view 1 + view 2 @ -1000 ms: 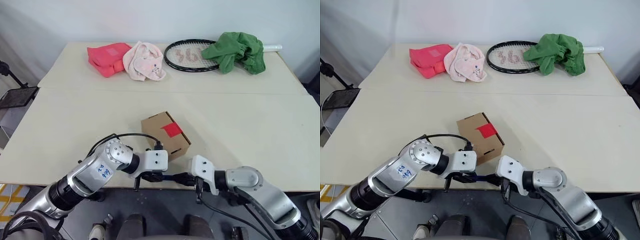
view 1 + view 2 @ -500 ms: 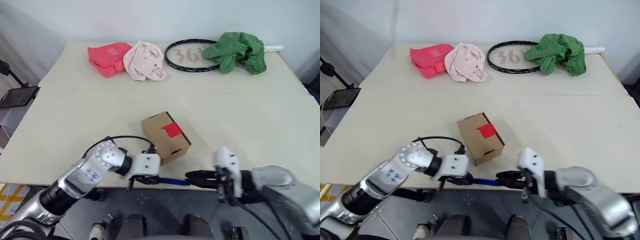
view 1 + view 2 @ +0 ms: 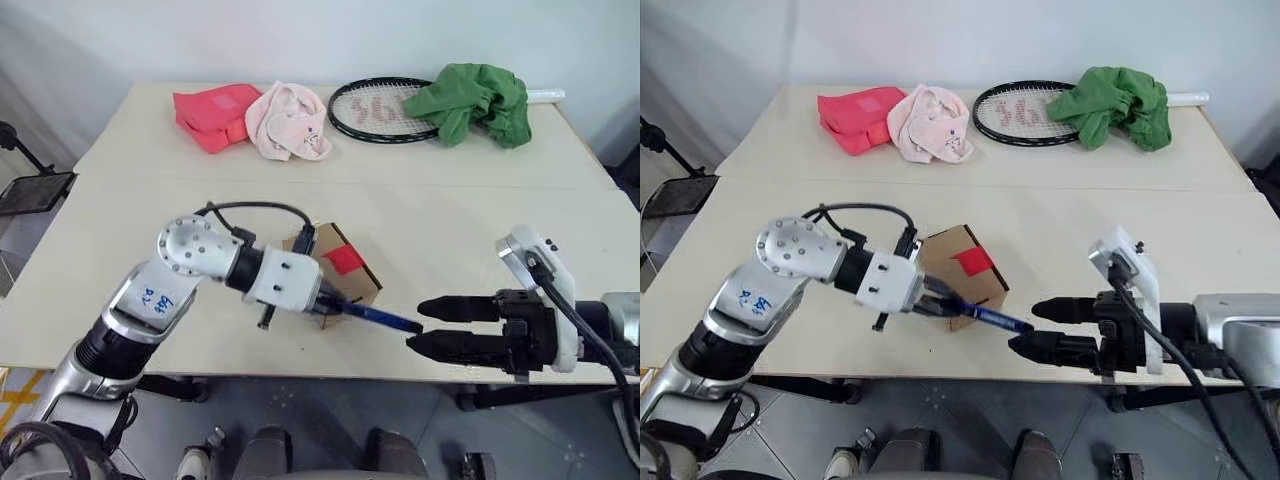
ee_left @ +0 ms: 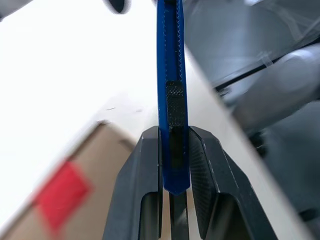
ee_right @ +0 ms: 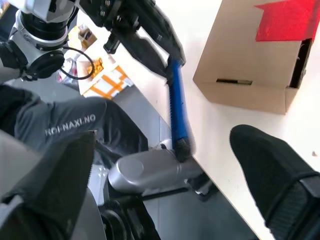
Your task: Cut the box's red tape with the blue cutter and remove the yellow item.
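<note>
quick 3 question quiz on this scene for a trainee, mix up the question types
1. True or false: the left gripper is shut on the blue cutter.
2. The right gripper is: A open, B shut on the box.
3. What colour cloth lies on the racket?

Key
1. True.
2. A; the box stands apart from it, its red tape uncut.
3. Green: the green cloth.

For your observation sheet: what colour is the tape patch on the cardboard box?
Bright red tape patch; the right wrist view shows it best.
</note>
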